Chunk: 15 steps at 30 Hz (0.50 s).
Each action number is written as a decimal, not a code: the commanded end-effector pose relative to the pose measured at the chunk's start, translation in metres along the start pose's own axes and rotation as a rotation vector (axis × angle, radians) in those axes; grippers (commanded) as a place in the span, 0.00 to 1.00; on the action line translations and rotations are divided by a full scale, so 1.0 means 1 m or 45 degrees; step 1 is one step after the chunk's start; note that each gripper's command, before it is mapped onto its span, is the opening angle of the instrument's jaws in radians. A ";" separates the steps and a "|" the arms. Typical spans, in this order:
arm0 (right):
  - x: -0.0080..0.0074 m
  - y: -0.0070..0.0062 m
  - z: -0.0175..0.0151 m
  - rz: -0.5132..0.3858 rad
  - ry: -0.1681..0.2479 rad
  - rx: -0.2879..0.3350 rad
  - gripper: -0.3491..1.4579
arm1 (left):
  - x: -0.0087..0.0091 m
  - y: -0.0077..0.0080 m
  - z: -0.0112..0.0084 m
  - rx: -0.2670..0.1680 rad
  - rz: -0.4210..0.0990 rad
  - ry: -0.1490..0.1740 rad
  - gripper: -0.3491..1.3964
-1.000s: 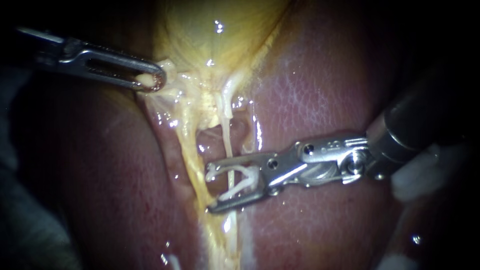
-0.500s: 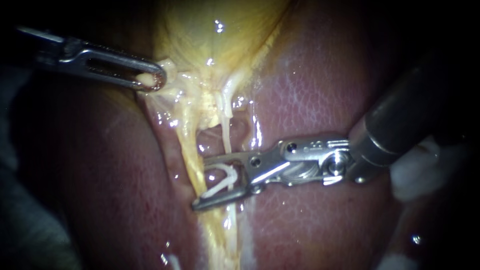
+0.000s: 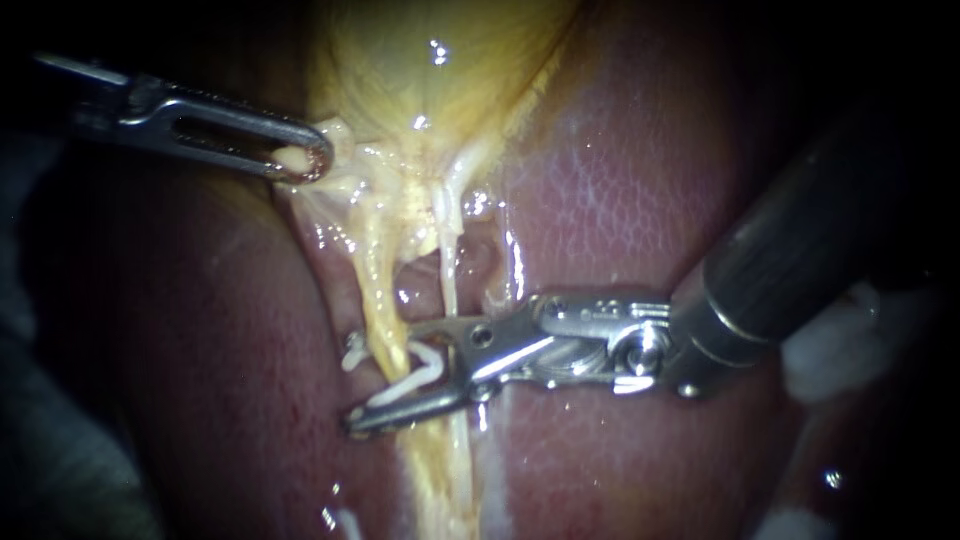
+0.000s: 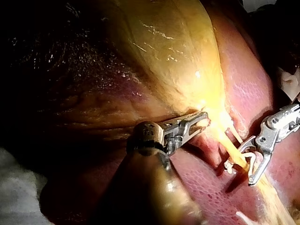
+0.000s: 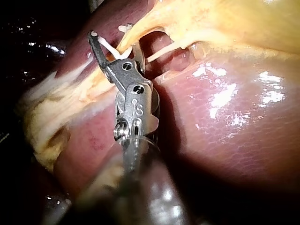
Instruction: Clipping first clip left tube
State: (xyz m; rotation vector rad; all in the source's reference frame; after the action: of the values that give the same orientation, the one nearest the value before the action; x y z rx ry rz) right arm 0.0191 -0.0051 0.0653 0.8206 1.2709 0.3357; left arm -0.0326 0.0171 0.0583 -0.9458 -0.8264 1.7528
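Where the endoscope looks, the left instrument (image 3: pixel 300 160) grips pale tissue beside the gallbladder (image 3: pixel 430 80); the right instrument (image 3: pixel 385 375) holds a white clip (image 3: pixel 420 372) between parted jaws, astride the left tube (image 3: pixel 372 290); left wrist: the left tube (image 4: pixel 229 146) lies ahead of its clamped jaws; right wrist: clip (image 5: pixel 108 48) and left tube (image 5: pixel 138 28) sit between the jaws

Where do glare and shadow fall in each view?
Endoscope view: glints on the gallbladder and liver, corners dark. Left wrist view: gallbladder lit, tissue beside the left instrument dark. Right wrist view: broad glare on the liver beside the right instrument.
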 end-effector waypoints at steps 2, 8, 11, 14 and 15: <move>-0.0001 -0.0007 0.0003 0.000 -0.002 0.027 0.46 | 0.0000 0.0000 0.0000 0.000 0.001 0.000 0.00; 0.0000 -0.0023 0.0007 -0.006 -0.011 0.090 0.45 | 0.0000 0.0000 -0.0001 -0.001 0.001 -0.001 0.00; -0.0001 -0.0030 0.0007 -0.004 -0.017 0.117 0.45 | 0.0000 0.0000 -0.0001 -0.001 0.001 -0.001 0.00; -0.0001 -0.0033 0.0007 0.009 -0.019 0.134 0.44 | 0.0000 0.0000 -0.0001 -0.001 0.001 -0.001 0.00; 0.0000 -0.0034 0.0007 0.008 -0.020 0.138 0.43 | 0.0000 0.0000 -0.0001 -0.001 0.001 -0.001 0.00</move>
State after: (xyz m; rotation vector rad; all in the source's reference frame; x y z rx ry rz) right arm 0.0191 -0.0077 0.0630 0.9236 1.2794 0.2665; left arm -0.0325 0.0171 0.0583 -0.9463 -0.8275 1.7536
